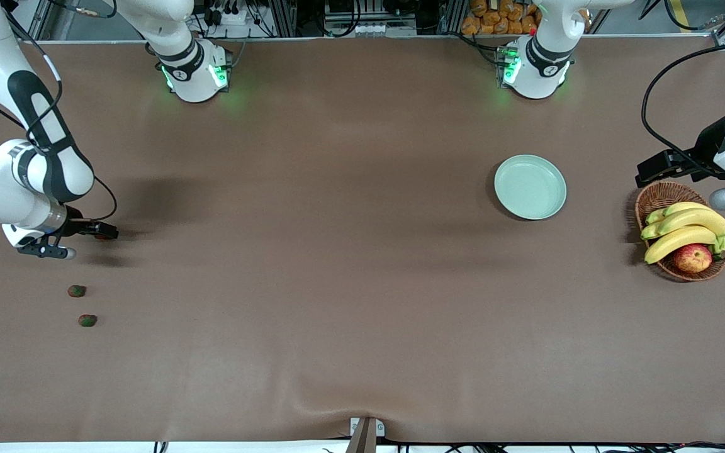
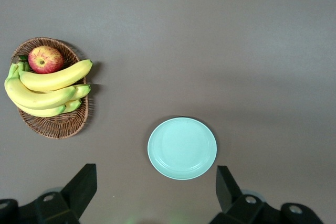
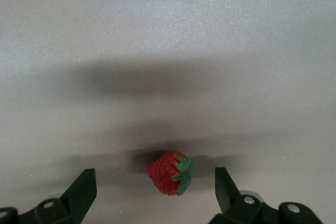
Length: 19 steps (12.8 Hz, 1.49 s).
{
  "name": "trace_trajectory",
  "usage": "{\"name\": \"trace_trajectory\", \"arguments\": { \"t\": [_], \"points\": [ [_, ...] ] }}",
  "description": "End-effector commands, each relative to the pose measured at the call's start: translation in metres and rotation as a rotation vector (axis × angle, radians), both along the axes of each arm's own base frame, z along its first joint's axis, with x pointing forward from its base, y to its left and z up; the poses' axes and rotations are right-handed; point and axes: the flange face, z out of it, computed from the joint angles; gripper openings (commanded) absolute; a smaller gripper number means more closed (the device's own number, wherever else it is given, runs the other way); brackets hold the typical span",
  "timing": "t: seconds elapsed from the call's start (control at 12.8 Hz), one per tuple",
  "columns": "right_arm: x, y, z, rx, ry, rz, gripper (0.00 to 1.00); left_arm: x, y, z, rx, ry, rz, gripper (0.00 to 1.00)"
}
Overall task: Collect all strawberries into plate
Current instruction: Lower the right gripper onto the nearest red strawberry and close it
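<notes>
One strawberry (image 3: 169,173), red with a green top, lies on the brown table between the fingers of my right gripper (image 3: 153,174), which is open around it without touching it. In the front view this strawberry (image 1: 106,236) peeks out by the right gripper (image 1: 93,244) at the right arm's end of the table. Two more strawberries (image 1: 76,290) (image 1: 87,321) lie nearer the front camera. The pale green plate (image 1: 530,187) sits empty toward the left arm's end. My left gripper (image 2: 156,168) hangs open and empty high up, with the plate (image 2: 181,148) below it.
A brown wicker basket (image 1: 664,195) with bananas (image 1: 683,226) and a red-yellow apple (image 1: 692,257) stands beside the plate at the left arm's end of the table. The left gripper (image 1: 646,171) hovers over the plate. Black cables hang near it.
</notes>
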Motion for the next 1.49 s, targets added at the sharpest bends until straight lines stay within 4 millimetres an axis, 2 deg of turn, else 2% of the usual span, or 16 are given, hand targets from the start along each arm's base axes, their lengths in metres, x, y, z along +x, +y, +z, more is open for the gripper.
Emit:
{"name": "trace_trajectory", "arguments": {
  "t": [0.0,0.63,0.71,0.86,0.94,1.18,1.41],
  "points": [
    [-0.0044,-0.0014,-0.0047,0.006,-0.008,0.009,1.0,-0.0004,0.0014,0.0035,0.004,0.0,-0.015,1.0],
    [-0.006,-0.0053,-0.0107,0.009,-0.001,0.001,1.0,0.0017,0.0013,0.0009,0.002,0.002,-0.016,1.0],
    [-0.006,-0.0053,-0.0107,0.009,-0.001,0.001,0.93,0.0017,0.0021,0.0009,0.002,0.002,-0.013,1.0],
    [-0.0075,-0.0074,-0.0117,0.011,0.003,-0.005,0.41,0.0015,-0.0005,-0.0005,0.003,0.005,-0.018,1.0],
    [-0.0077,-0.0074,-0.0118,0.011,0.005,-0.007,0.2,0.0015,-0.0022,0.0002,0.002,0.004,-0.021,1.0],
    [-0.0102,-0.01,-0.0128,0.014,0.012,-0.013,0.0,0.0013,-0.0057,0.0002,0.002,0.004,-0.027,1.0],
    [-0.006,-0.0054,-0.0058,0.011,0.002,0.001,0.0,0.0015,-0.0013,0.0002,0.002,0.004,-0.021,1.0]
  ]
}}
